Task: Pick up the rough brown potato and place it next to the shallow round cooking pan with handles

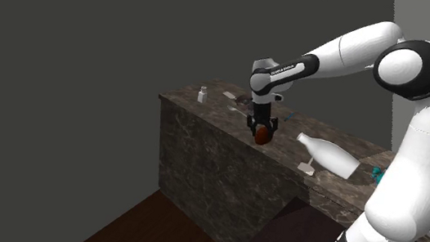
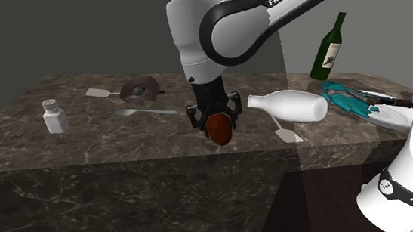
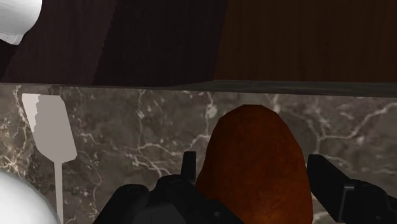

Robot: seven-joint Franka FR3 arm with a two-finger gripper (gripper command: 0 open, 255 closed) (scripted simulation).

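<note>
Wrist view: the fingers (image 3: 327, 175) pinch the reddish-brown potato (image 3: 254, 162) from both sides, above the marbled desk (image 3: 140, 127) near its edge. A white spatula (image 3: 51, 130) lies on the desk just beside them.

Shoulder view: the potato hangs under the hand over the desk, and a white bottle (image 1: 329, 155) lies on its side nearby, toward the stand.

Second exterior view: a spoon (image 2: 146, 113) and a dark round item (image 2: 140, 89) lie to the potato's left in that view. A shaker (image 2: 54, 115) stands farther left.
</note>
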